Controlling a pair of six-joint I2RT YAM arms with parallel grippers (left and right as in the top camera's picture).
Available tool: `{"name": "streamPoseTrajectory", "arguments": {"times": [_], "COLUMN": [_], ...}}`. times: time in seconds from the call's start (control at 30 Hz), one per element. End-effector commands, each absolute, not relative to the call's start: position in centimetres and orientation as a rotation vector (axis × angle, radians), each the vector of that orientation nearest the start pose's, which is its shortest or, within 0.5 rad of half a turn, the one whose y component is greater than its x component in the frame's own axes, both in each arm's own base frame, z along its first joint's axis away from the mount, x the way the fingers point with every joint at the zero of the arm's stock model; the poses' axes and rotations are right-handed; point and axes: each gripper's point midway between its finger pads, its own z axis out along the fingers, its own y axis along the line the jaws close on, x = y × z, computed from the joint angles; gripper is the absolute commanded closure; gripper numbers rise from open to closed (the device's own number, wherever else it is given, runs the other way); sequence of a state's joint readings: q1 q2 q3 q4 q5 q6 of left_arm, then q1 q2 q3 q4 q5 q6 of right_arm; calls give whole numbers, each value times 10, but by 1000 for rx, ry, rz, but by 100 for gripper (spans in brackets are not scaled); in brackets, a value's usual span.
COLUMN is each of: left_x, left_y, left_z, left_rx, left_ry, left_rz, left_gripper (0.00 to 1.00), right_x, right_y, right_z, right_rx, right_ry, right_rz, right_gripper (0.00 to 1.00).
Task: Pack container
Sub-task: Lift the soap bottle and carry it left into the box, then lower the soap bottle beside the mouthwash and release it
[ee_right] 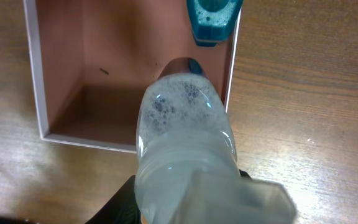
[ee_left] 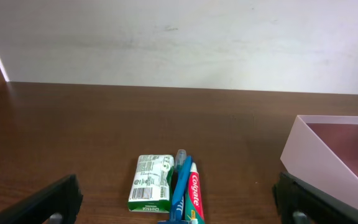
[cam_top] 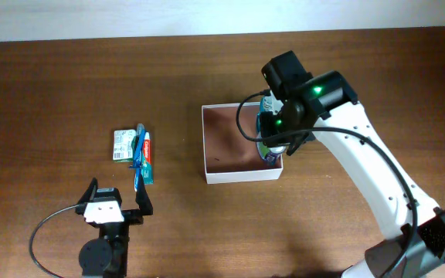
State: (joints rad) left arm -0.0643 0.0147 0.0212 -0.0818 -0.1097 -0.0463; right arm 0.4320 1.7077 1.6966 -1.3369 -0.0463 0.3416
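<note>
Plainly the container (cam_top: 229,143) sits on the worktop (cam_top: 68,85) just right of centre, open side up, its reddish-brown floor mostly bare. A teal bottle (ee_right: 211,20) already lies inside, against the right wall at the far corner.

Directly above the right part of that floor hangs a clear bottle (ee_right: 184,134) with foamy liquid in it, clamped in the right tool (cam_top: 273,137). In the right wrist view the fingers are largely hidden behind the bottle, so the grip is judged from the way the bottle sits fixed before the camera. Its long axis runs from the tool down toward the container, and its lower end is inside the line of the right wall, close to it and short of the teal bottle. I judge that the coming move is a straight drop or lowering, with little sideways room on the wall side.

Well to the left lie a green box (cam_top: 123,145), a toothpaste (cam_top: 147,157) and a toothbrush (cam_top: 137,158), side by side with their long axes pointing away from the left tool (cam_top: 115,202). That tool rests just short of them with its fingers apart, holding nothing, and it is much the nearer one to these three.
</note>
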Motion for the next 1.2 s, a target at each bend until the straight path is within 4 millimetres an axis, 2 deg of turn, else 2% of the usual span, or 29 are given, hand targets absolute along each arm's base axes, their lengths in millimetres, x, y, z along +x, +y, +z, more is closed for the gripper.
{"name": "streamPoseTrajectory", "arguments": {"times": [0.0, 0.23, 0.67, 1.0, 1.17], "left_x": [245, 245, 245, 245, 245], "left_y": [5, 5, 5, 5, 5], "left_z": [160, 159, 159, 159, 160], "left_rx": [-84, -83, -83, -83, -84], "left_ry": [1639, 1640, 1640, 1640, 1639], "left_rz": [11, 11, 11, 11, 11], "left_gripper": [1, 1, 1, 1, 0], "right_x": [321, 321, 328, 332, 333], "right_y": [155, 149, 152, 152, 154], "right_z": [192, 176, 146, 117, 112], "right_rx": [-105, -54, -21, -23, -39], "right_ry": [2926, 2941, 2940, 3003, 3006], "right_rz": [165, 110, 115, 50, 31], "right_gripper": [68, 68, 68, 68, 67]}}
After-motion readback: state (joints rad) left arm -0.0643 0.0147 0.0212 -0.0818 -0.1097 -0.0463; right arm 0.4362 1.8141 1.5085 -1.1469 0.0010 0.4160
